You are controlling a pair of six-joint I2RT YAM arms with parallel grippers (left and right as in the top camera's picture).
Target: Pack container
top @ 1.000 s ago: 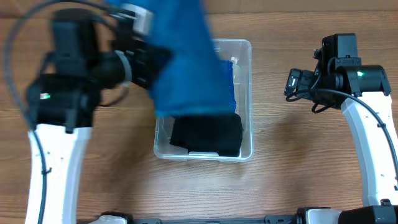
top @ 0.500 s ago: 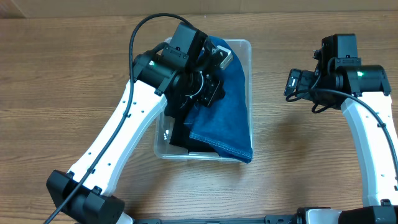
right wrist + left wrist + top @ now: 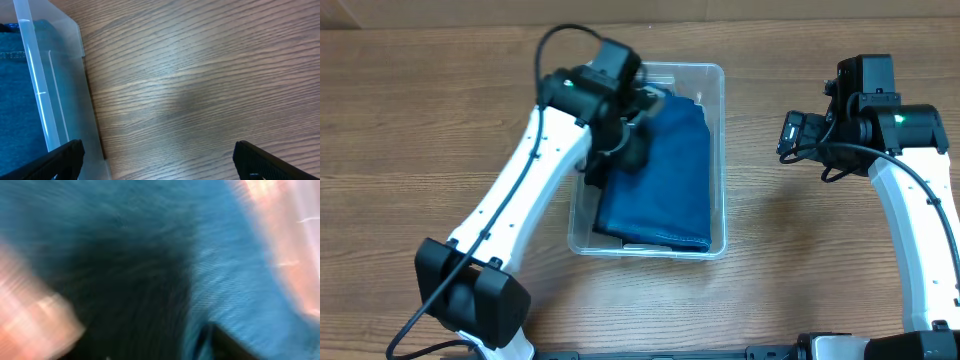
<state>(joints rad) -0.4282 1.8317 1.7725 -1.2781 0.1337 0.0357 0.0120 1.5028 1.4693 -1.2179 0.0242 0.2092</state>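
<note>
Right gripper (image 3: 167, 162): toward the far side of the table, it hangs over the bare table (image 3: 800, 270) just right of the container (image 3: 650, 252), fingers spread wide and holding nothing. I judge it is parked there to leave the other arm room.
Container: the clear bin sits mid-table between my two arms, its long side running away from me.
Cloth (image 3: 670, 185): folded blue denim-like fabric lies inside the bin and fills most of it.
Left gripper (image 3: 632, 140): it reaches into the bin's far-left part, low on the cloth. Its wrist view is a blue blur, so I cannot tell whether the fingers are parted or closed.
Step, my reading: tucking the cloth below the rim.
</note>
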